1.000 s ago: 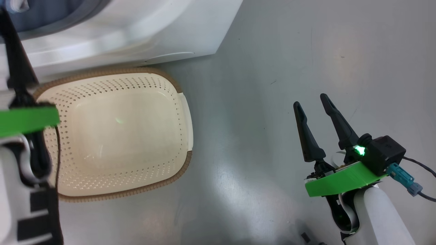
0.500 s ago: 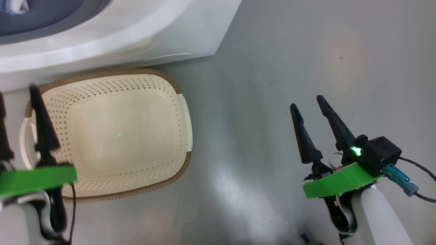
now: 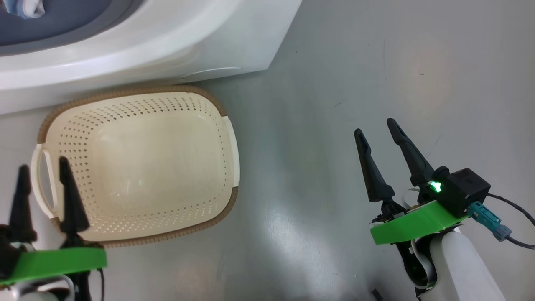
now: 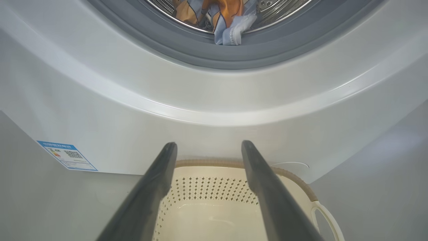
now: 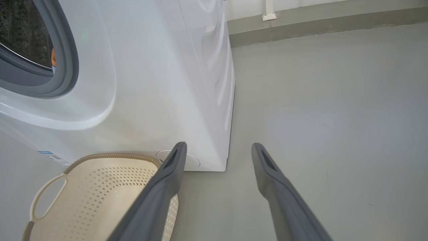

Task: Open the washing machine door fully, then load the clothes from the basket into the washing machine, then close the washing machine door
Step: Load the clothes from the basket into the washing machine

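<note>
Clothes [image 4: 227,20] are lying in the washer [image 4: 214,100] drum, with the basket [image 3: 125,90] standing empty beside it. Left gripper [image 3: 42,164] and right gripper [image 3: 375,126] are hovering wide open, holding nothing. Loading looks done; taking hold of the basket is coming next.

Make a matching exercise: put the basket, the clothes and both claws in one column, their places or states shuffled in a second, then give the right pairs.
Column one:
1. basket
2. clothes
3. left claw
4. right claw

Column two:
A. open, over bare floor
B. inside the washing machine
C. empty, standing on the floor
D. open, by the basket's end

Pairs: 1-C, 2-B, 3-D, 4-A.
</note>
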Tool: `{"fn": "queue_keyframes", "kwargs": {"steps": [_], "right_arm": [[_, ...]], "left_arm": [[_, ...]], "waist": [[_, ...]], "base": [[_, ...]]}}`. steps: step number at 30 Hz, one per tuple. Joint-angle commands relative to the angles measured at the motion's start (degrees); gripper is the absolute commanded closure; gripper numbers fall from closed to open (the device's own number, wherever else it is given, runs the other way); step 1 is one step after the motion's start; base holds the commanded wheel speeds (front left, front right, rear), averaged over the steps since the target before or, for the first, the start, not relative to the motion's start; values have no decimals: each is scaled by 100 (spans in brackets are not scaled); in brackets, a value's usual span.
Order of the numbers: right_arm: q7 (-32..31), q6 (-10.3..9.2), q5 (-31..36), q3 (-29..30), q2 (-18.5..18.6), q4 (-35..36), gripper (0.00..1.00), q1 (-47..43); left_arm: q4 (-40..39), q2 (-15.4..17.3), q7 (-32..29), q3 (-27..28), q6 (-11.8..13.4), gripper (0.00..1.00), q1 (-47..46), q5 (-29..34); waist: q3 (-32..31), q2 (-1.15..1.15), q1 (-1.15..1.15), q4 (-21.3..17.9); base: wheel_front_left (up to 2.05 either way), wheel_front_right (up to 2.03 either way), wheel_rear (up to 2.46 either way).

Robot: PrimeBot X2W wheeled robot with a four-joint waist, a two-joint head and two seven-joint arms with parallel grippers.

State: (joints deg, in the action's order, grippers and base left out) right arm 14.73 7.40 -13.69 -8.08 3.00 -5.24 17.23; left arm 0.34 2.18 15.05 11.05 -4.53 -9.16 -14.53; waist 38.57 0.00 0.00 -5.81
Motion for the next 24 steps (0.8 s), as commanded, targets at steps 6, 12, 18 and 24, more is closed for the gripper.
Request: {"fn": "queue_keyframes", "kwargs": {"steps": [6, 12, 18, 24], "right_arm": [[27, 9, 63, -122, -13, 102, 0, -135], [27, 9, 61, -127, -13, 89, 0, -149], [27, 9, 73, -133, -13, 90, 0, -155], [27, 9, 72, -132, -13, 79, 0, -183]], "left_arm": [[-50, 71, -5, -77, 216, 0, 457, -184], [21, 70, -5, -152, 289, 0, 552, -203], [77, 70, -5, -99, 276, 0, 647, -220], [114, 70, -5, -114, 231, 0, 620, -225]], "waist": [[-13, 0, 0, 9], [-56, 0, 0, 9], [-83, 0, 0, -2], [-117, 0, 0, 3]], "base": [[0, 0, 0], [0, 0, 0], [0, 0, 0], [0, 0, 0]]}}
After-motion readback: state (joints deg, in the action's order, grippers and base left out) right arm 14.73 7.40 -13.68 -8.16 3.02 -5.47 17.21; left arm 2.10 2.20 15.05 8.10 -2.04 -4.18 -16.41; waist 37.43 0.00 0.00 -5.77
